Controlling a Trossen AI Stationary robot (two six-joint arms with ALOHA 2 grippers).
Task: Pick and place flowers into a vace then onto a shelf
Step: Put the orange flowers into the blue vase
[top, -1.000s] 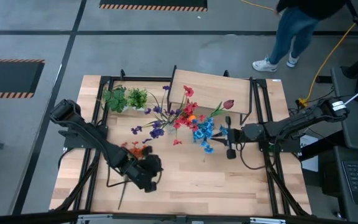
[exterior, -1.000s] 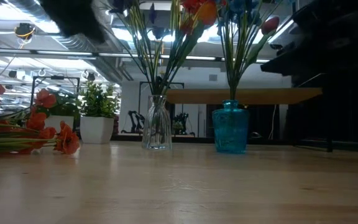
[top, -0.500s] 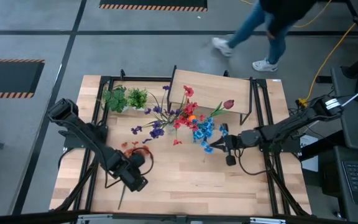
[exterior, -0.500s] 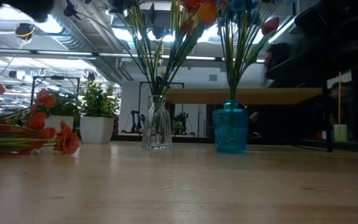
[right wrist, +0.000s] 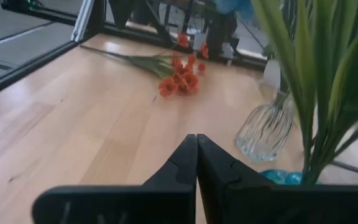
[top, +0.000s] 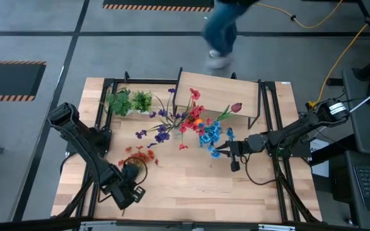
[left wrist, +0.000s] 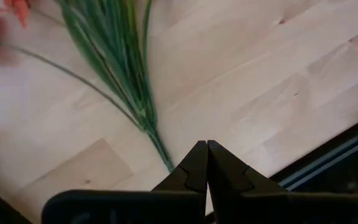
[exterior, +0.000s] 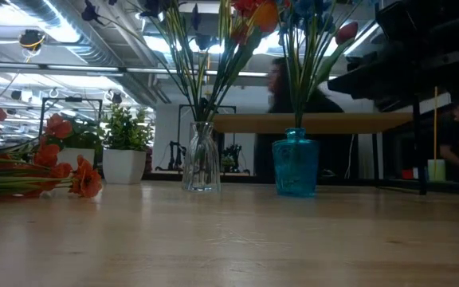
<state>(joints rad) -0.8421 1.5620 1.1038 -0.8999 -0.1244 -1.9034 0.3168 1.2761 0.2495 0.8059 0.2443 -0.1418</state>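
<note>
You have two vases (exterior: 202, 156) (exterior: 296, 163), one loose orange spray (top: 137, 156); both tools (left wrist: 206, 163) (right wrist: 196, 158) pressed together, empty.

Two green leafy tufts in white pots (top: 130, 101) stand at the far left corner of the light-wood tabletop (top: 191, 183). A person in blue jeans (top: 222, 29) walks across the grey floor beyond.

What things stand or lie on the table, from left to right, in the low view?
Orange flower spray lying flat → white pot with green plant → clear glass vase → blue glass vase.
</note>
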